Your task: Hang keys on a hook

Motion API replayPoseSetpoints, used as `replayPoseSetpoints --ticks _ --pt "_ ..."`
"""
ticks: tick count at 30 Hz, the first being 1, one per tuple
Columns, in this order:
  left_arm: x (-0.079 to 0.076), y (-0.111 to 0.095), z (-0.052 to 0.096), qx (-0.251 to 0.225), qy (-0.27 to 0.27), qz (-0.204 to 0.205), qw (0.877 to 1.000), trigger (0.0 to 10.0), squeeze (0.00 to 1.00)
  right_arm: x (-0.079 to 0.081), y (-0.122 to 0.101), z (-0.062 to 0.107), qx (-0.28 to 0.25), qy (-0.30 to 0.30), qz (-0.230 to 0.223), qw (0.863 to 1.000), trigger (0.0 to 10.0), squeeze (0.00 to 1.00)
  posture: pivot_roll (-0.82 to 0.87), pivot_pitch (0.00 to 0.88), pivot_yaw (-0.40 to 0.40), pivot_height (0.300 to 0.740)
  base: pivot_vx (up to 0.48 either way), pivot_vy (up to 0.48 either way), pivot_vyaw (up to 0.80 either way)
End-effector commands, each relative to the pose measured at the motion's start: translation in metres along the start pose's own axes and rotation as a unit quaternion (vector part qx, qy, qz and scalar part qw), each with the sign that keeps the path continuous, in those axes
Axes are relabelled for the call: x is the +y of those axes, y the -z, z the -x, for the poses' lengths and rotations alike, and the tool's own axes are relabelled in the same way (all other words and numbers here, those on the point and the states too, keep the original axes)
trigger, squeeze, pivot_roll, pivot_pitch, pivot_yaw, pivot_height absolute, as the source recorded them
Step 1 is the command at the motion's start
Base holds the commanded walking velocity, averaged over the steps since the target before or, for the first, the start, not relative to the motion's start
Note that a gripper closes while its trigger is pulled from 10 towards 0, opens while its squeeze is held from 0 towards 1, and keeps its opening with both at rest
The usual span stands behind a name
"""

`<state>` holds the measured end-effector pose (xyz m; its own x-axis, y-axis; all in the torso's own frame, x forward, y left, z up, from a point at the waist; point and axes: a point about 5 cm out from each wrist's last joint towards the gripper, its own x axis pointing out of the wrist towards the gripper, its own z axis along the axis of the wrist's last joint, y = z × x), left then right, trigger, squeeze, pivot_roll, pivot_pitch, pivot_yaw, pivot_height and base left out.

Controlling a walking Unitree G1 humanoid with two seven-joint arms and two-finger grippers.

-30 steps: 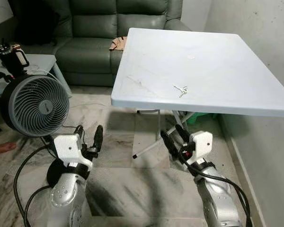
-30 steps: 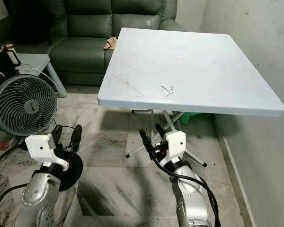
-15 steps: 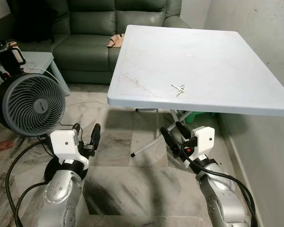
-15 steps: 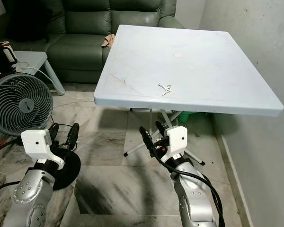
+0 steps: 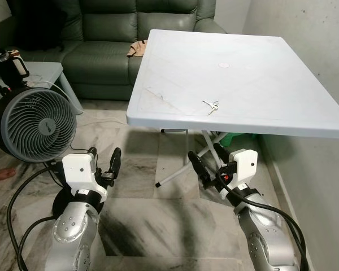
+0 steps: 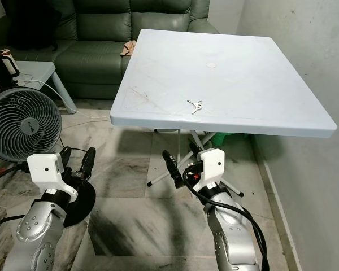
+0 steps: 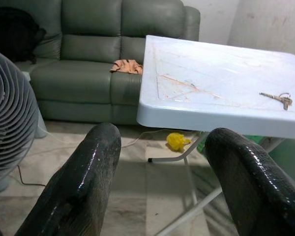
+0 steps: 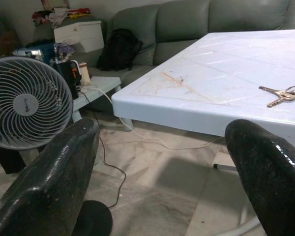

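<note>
Approaching table [image 5: 282, 107]: keys [image 5: 211, 106] lie flat near front edge, at 12 o'clock from right gripper [image 5: 206, 165]. Both grippers low, in front of tabletop, jaws spread, empty; left gripper [image 5: 103, 164] at 9. Raise right above edge, descend straight, pinch ring. No hook seen.

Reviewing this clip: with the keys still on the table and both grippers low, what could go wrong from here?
Three risks, judged from this moment:
1. The keys lie flat on the smooth white table; long fingers may push them along rather than pinch them.
2. The right gripper sits in front of the table's front edge and might hit it when moving forward.
3. The fan and its cable lie beside the left gripper, a possible snag.
</note>
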<state>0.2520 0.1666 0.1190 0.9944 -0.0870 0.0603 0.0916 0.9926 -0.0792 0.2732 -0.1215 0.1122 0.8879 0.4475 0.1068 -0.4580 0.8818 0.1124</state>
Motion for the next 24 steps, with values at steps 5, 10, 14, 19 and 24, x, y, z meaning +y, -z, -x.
replayPoseSetpoints --ticks 5,10,14,19,24 --pt "-0.0009 -0.0013 -0.001 0.007 0.005 -0.009 1.0 10.0 0.0 -0.0011 -0.0036 -0.0014 0.0 0.0 0.004 1.0 10.0 0.0 -0.11 0.032 0.01 0.74 0.0 0.0 0.0" --pt "-0.0029 -0.0017 -0.0014 0.005 0.013 -0.001 1.0 10.0 0.0 -0.0006 -0.0034 -0.0014 0.001 -0.002 0.004 1.0 10.0 0.0 -0.11 0.028 0.01 0.74 0.0 0.0 0.0" --pt "-0.0044 -0.0017 -0.0017 0.006 0.018 -0.001 1.0 10.0 0.0 0.0005 -0.0038 -0.0015 0.0 -0.003 0.005 1.0 10.0 0.0 -0.11 0.028 0.01 0.74 0.062 0.0 0.0" --pt "-0.0054 -0.002 -0.0038 0.004 0.022 0.001 1.0 10.0 0.0 0.0006 -0.0037 -0.0023 -0.001 -0.004 0.006 1.0 10.0 0.0 -0.12 0.016 0.016 0.74 0.264 0.0 0.0" --pt "-0.0054 -0.0026 -0.0057 0.003 0.025 0.0 1.0 10.0 0.0 0.0008 -0.004 -0.0029 -0.003 -0.005 0.007 1.0 10.0 0.0 -0.12 0.013 0.017 0.74 0.31 0.0 0.0"
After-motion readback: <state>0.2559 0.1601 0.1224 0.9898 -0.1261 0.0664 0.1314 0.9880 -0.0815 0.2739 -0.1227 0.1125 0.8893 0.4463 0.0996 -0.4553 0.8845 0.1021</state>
